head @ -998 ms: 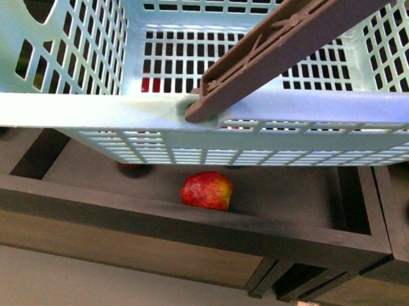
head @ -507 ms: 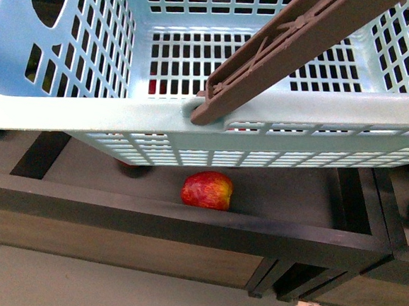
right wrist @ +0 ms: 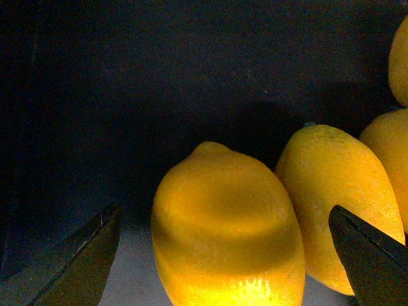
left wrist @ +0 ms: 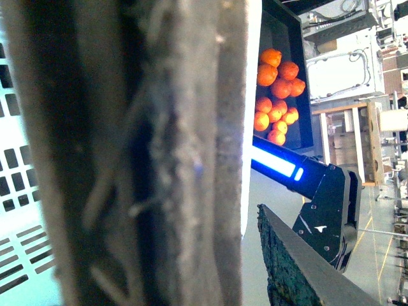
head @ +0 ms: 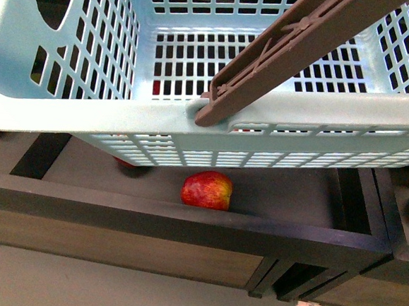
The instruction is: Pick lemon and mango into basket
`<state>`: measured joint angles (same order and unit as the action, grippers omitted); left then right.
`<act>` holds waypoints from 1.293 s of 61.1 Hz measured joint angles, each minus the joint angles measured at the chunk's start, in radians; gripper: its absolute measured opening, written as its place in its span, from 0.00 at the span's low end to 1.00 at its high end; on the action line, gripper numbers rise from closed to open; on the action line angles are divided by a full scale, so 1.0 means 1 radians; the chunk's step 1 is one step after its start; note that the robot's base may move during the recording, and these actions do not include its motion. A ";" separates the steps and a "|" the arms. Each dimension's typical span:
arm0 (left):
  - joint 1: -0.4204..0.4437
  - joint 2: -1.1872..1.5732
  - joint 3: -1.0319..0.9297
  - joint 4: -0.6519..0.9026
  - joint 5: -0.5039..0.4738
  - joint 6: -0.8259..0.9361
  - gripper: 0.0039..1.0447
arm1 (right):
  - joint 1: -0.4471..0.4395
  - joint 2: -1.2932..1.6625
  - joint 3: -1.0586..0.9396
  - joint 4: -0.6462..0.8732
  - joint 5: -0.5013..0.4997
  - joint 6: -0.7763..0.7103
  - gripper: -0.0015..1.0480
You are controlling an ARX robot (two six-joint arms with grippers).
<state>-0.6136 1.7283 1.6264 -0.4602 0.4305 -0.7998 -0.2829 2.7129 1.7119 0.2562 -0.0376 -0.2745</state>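
the pale teal basket [head: 122, 115] is seen filling the upper front view, its grey-brown handle [head: 298, 47] raised across it, above a dark crate [head: 185, 219] holding a red apple [head: 206, 190]. in the left wrist view the handle is blurred and close, and the left jaws' stance cannot be told. the lemon [right wrist: 223, 217] is framed between the wide-spread jaws of the right gripper [right wrist: 224, 261], touched by neither, with another yellow fruit [right wrist: 331, 204] just beside it.
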 joint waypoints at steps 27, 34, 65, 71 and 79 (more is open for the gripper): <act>0.000 0.000 0.000 0.000 -0.001 0.000 0.26 | 0.003 0.051 0.100 -0.084 0.038 -0.039 0.92; 0.000 0.000 0.000 0.000 -0.001 0.000 0.26 | 0.003 0.051 0.097 -0.091 0.049 -0.089 0.92; 0.000 0.000 0.000 0.000 -0.001 0.000 0.26 | -0.009 0.033 0.047 -0.114 0.043 -0.276 0.92; 0.000 0.000 0.000 0.000 -0.002 0.000 0.26 | -0.011 0.033 0.042 -0.120 0.046 -0.286 0.92; 0.000 0.000 0.000 0.000 -0.001 0.000 0.26 | -0.014 0.033 0.038 -0.126 0.054 -0.305 0.87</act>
<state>-0.6132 1.7283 1.6264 -0.4602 0.4294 -0.7998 -0.2966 2.7457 1.7496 0.1299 0.0162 -0.5793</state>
